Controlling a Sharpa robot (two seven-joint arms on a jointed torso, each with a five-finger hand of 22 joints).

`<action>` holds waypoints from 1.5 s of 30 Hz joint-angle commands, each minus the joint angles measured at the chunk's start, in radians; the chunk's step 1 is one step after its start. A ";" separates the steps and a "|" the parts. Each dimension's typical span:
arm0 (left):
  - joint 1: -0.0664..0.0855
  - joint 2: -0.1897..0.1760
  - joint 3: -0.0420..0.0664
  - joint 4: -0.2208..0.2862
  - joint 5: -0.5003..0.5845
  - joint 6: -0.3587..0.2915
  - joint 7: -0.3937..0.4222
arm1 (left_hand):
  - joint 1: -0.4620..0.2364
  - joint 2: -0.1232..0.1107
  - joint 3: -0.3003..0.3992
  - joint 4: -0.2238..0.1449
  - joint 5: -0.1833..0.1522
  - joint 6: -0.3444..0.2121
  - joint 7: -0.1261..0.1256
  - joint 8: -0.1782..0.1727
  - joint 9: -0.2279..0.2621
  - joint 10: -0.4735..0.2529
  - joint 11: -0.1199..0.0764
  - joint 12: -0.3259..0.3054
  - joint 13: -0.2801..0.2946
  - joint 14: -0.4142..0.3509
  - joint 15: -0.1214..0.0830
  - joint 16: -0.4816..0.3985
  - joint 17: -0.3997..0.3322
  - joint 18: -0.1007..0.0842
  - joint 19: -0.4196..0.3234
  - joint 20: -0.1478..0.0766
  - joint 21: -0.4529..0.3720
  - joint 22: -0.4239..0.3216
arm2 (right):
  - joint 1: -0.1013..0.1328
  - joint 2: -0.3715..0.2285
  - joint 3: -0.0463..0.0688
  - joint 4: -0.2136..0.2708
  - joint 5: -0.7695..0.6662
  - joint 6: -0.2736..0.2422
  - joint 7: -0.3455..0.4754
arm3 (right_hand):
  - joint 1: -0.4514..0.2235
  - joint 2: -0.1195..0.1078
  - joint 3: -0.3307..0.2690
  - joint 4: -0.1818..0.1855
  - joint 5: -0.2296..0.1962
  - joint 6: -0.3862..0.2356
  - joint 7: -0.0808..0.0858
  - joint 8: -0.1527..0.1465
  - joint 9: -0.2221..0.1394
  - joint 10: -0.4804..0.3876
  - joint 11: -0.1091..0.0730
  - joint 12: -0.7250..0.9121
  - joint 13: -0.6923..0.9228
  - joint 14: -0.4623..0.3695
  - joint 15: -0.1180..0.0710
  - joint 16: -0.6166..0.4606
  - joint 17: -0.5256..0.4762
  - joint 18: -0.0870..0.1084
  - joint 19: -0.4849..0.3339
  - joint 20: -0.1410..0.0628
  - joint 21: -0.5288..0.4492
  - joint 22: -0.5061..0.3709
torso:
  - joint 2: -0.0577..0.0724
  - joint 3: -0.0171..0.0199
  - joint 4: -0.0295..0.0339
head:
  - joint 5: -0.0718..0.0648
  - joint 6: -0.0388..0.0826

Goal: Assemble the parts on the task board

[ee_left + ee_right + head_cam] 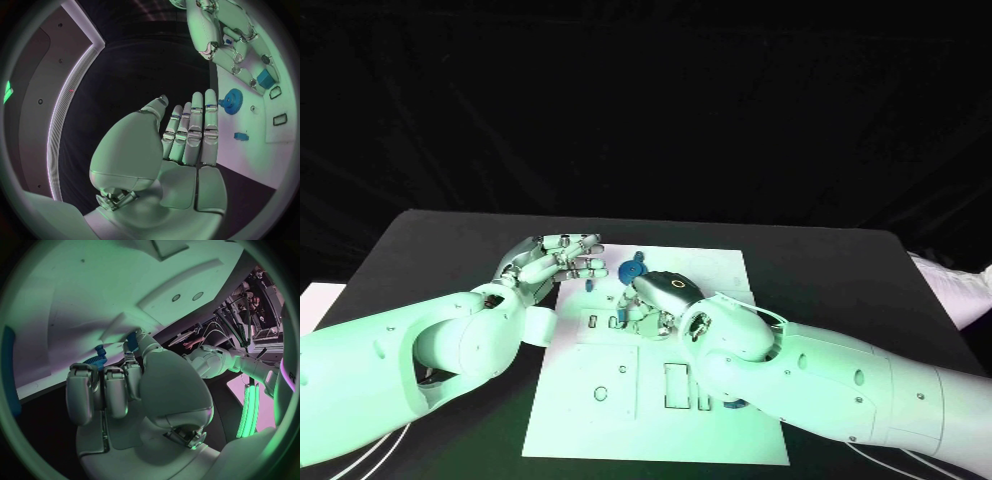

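Left hand (557,258) hovers at the far left corner of the task board (718,268), fingers (199,125) straight, side by side, holding nothing. A blue gear (232,101) lies on the board just beyond those fingertips. Right hand (664,292) is palm-down over the board's middle, fingers (103,392) curled toward its surface; whether they grip a part cannot be told.

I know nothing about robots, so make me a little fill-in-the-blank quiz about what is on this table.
1. The task board is a plate coloured ____.
2. The table under it is ____.
3. The toothed part lying on the board is a blue ____.
4. The left hand holds ____, its fingers straight and side by side.

Missing words: white; black; gear; nothing
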 commanded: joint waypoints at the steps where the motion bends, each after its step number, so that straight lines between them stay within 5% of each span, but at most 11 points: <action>1: 0.000 0.001 0.001 0.002 0.002 0.015 0.009 | 0.005 0.002 0.000 -0.006 -0.002 0.000 0.005 -0.004 0.000 -0.005 0.000 -0.001 0.000 -0.006 0.003 -0.004 0.001 0.016 -0.001 0.001 0.004 0.001 | -0.008 -0.005 -0.006 0.000 -0.018 0.089 -0.034 | -0.009 -0.002 -0.008 0.000 -0.005 0.008 -0.008 -0.007 -0.001 0.013 0.002 0.000 -0.004 0.083 0.001 -0.003 0.172 -0.014 0.007 0.000 -0.006 0.036 | 0.000 0.0008 0.0003 | 0.002 -0.001; 45: 0.000 -0.001 0.001 0.006 0.002 0.015 0.009 | 0.005 0.002 0.001 -0.008 -0.002 0.000 0.006 -0.005 0.000 -0.005 0.000 -0.001 0.000 -0.006 0.003 -0.006 0.003 0.016 -0.002 0.001 0.004 0.001 | -0.011 -0.009 -0.007 0.001 -0.028 0.114 -0.072 | -0.060 -0.049 -0.034 0.024 -0.006 -0.061 0.021 -0.047 -0.021 -0.017 0.029 -0.063 -0.038 0.079 0.023 -0.016 0.153 -0.009 -0.005 0.018 -0.023 0.009 | 0.000 -0.0001 0.0000 | -0.001 -0.010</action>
